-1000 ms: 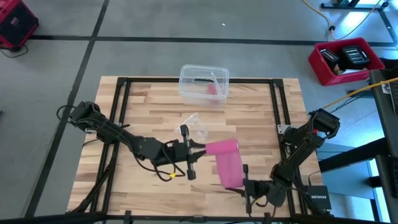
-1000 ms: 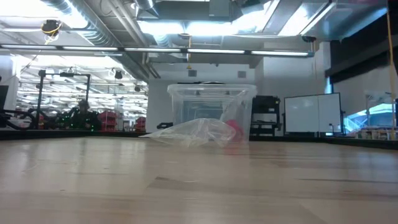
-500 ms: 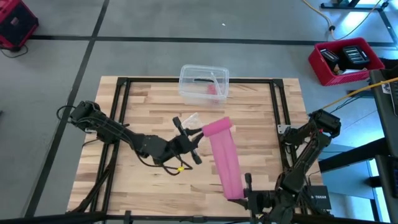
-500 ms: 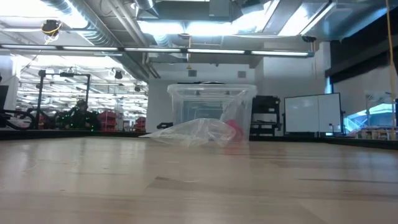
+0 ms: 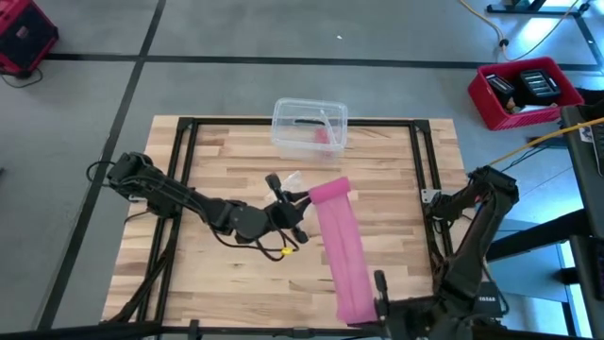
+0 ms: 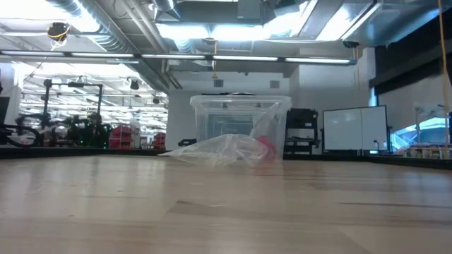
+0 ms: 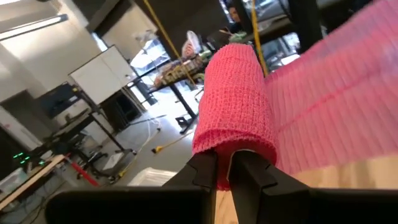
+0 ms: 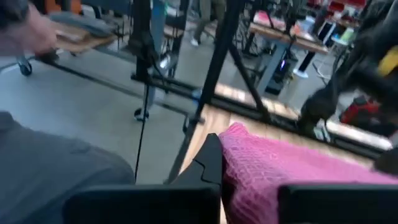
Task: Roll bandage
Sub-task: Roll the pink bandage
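Observation:
The pink bandage (image 5: 342,247) is a long flat strip running from a small roll (image 5: 330,189) at mid-table to its free end (image 5: 357,310) at the table's near edge. My left gripper (image 5: 304,201) is shut on the roll, reaching in from the table's left; the roll also shows in the left wrist view (image 7: 236,99). My right gripper (image 5: 374,300) is at the near edge, shut on the strip's free end. The bandage does not show in the low view. My left gripper pinches the roll's left end (image 7: 224,149) between its two fingers (image 7: 204,169), which come level from the table's left, along the roll's axis. The strip leads off the roll toward the near edge. My right gripper holds the strip's free end (image 8: 249,155), with one finger (image 8: 210,160) beside the cloth; the cloth covers the other finger. The strip runs straight from it toward the roll.
A clear plastic box (image 5: 310,127) stands at the table's far edge and also shows in the low view (image 6: 240,127). A clear plastic wrapper (image 5: 294,182) lies just left of the roll. A black frame (image 5: 420,189) borders the table. A red bin (image 5: 527,90) sits on the floor.
My left gripper has carried the roll toward the table's far edge and turned. My right gripper has drawn back toward the near edge with the free end. The strip between them has grown much longer and straighter.

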